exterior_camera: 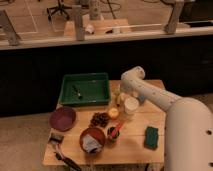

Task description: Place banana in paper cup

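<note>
The white paper cup (131, 105) stands upright on the wooden table (135, 150), right of the green tray. My gripper (122, 95) hangs down from the white arm (150, 92) just left of and slightly behind the cup. A pale yellow shape at the gripper looks like the banana (119, 99), mostly hidden by the gripper. I cannot tell whether it is held or resting on the table.
A green tray (84, 90) with a small utensil sits at the back left. A small round yellow-orange object (113, 113), a dark cluster (100, 119), a purple bowl (62, 118), a terracotta bowl (92, 139), a dark cup with a red item (114, 132), a green sponge (151, 137) and a brush (60, 150) are also on the table.
</note>
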Available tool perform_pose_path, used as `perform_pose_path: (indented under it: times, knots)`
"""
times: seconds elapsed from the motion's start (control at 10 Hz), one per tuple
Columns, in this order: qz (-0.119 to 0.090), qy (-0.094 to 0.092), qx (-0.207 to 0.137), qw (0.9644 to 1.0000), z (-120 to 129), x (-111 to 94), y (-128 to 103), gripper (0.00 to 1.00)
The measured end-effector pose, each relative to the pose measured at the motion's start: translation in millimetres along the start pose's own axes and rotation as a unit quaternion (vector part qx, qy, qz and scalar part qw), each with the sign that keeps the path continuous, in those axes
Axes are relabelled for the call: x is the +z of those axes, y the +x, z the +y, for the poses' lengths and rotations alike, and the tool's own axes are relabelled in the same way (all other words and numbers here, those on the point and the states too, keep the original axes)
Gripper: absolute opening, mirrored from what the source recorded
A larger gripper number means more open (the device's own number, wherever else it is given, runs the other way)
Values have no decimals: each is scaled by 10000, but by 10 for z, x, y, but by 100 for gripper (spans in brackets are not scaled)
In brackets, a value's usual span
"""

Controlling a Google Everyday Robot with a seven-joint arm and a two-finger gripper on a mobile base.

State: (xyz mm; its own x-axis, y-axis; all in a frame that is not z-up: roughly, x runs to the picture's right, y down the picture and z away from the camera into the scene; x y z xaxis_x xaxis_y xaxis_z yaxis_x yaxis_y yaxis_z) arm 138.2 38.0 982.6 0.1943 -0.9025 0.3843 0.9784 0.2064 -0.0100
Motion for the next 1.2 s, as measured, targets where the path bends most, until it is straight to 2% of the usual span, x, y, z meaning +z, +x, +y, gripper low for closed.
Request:
perform_pose_path:
  times: [0.1,0.4,0.6,0.8,1.2]
  knots:
    - [-17,-33,-35,10000,-8,14,-9,76]
    - [-63,-95,-71,9999,-1,28,-33,45]
    - [-77,-108,-70,9999,5,16,-36,30]
    - [-90,-95,-47,9999,-9,-10,-39,28]
    - [-201,194,212,9994,-45,-128,21,27]
